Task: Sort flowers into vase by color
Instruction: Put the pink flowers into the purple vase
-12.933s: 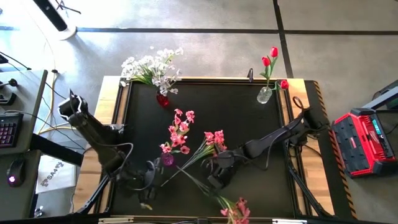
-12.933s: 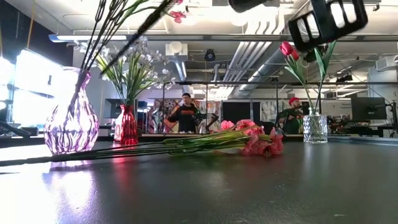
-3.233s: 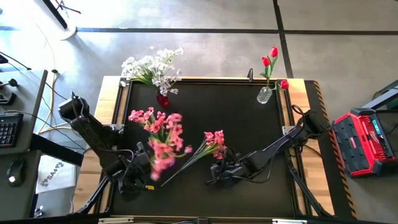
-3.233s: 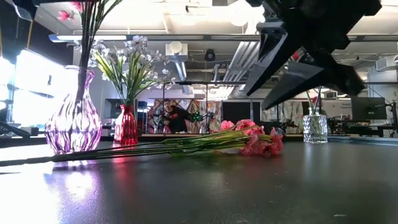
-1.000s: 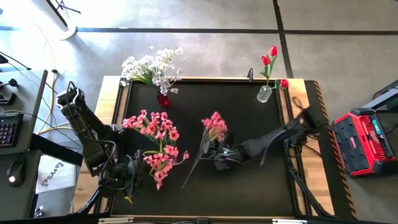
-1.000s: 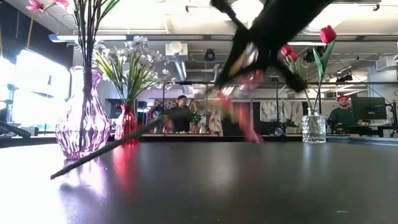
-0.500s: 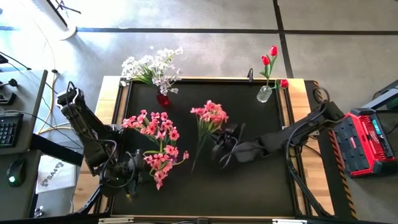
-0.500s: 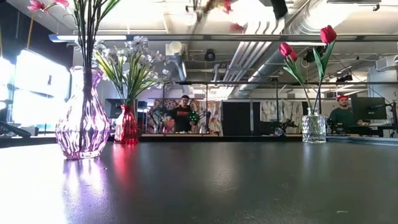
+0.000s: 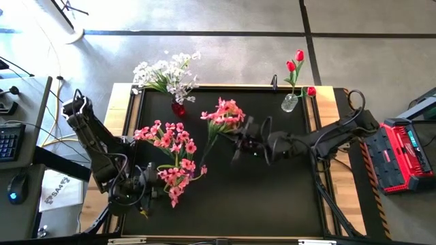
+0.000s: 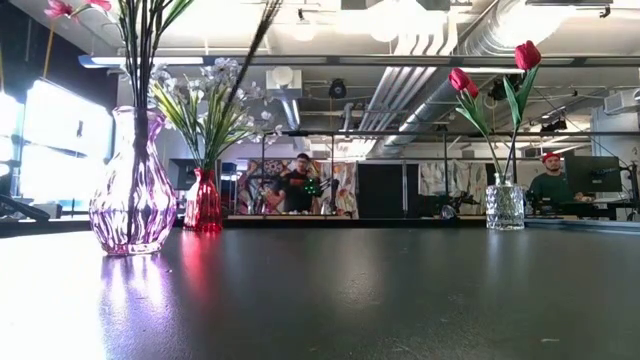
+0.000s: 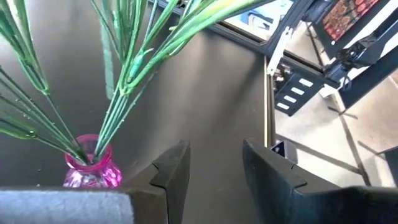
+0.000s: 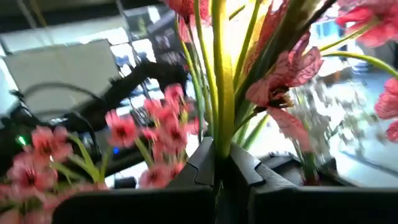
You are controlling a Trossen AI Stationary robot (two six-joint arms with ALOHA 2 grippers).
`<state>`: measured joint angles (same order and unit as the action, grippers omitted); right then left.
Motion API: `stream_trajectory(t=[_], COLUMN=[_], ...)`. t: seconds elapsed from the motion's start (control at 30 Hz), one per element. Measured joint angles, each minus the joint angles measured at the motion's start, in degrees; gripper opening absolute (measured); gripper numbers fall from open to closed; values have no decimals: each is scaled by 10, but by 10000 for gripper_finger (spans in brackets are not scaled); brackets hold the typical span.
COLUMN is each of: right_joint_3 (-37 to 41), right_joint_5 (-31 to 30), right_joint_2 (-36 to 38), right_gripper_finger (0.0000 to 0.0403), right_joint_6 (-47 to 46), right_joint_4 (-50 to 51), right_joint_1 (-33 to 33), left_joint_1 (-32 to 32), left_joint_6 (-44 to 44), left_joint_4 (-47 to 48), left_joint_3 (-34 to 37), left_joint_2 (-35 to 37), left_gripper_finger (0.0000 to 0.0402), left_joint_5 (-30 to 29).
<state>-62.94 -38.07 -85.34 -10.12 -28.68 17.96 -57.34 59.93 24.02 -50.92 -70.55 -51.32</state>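
High view first: my right gripper [image 9: 240, 144] hangs over the middle of the table, fingers clamped tight on the stems of a pink spray [image 9: 223, 114], whose blossoms fan out beyond my fingertips toward the table's far edge. My right wrist view confirms it: the green stems run straight up out of the closed pads, with no gap showing. The spray is fully airborne, and its long stem tail trails down below my grip toward the near left.

The pink vase [image 10: 132, 185] stands well off on the side of my other arm, already carrying a full pink bunch [image 9: 170, 160]. My left gripper [image 11: 214, 171] hovers just beside that vase, fingers apart with nothing between them; I judge it is free to steady the vase or to get clear.

The step in hand, as I read it, is carrying this spray across and threading its stem into the pink vase's narrow neck. To do that well I should tip the spray upright before I arrive, so the tail points down. I should approach from above the standing bunch, not through it, and lower slowly. A sideways brush against those stems could topple the vase. The white flowers [image 9: 165, 73] and red tulips [image 9: 295, 64] sit in their own vases at the far edge, well apart from my path.
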Motion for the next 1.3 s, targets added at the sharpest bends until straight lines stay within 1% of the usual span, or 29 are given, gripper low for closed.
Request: stream_trajectory(t=[0.1, 0.2, 0.33, 0.47, 0.6, 0.77, 0.93, 1.1, 1.2, 1.3], right_joint_3=[0, 0, 0, 0, 0, 0, 0, 0, 0, 0], right_joint_5=[48, 86, 130, 142, 162, 194, 208, 221, 222, 233], right_joint_2=[0, -4, -26, -43, -45, -44, -49, -80, -85, -85], right_gripper_finger=[0, 0, 0, 0, 0, 0, 0, 0, 0, 0], right_joint_6=[22, 24, 27, 47, 48, 51, 58, 52, 56, 65], right_joint_4=[-37, -43, -68, -93, -99, -126, -127, -143, -151, -150], right_joint_1=[-18, -31, -41, -45, -52, -57, -60, -65, -64, -66], left_joint_1=[0, 0, 1, 3, 7, 21, 34, 49, 54, 61], left_joint_6=[0, 2, 38, 72, 92, 119, 124, 124, 124, 122], left_joint_4=[7, 12, 42, 63, 68, 63, 63, 78, 77, 78], left_joint_3=[0, 0, 1, 1, 7, 26, 33, 33, 33, 33], left_joint_2=[0, 0, 0, 0, 0, -1, -2, -2, -2, -2], left_gripper_finger=[132, 132, 132, 132, 132, 132, 132, 132, 132, 132], left_joint_5=[-1, -3, -3, -3, -2, 23, 27, 28, 28, 41])
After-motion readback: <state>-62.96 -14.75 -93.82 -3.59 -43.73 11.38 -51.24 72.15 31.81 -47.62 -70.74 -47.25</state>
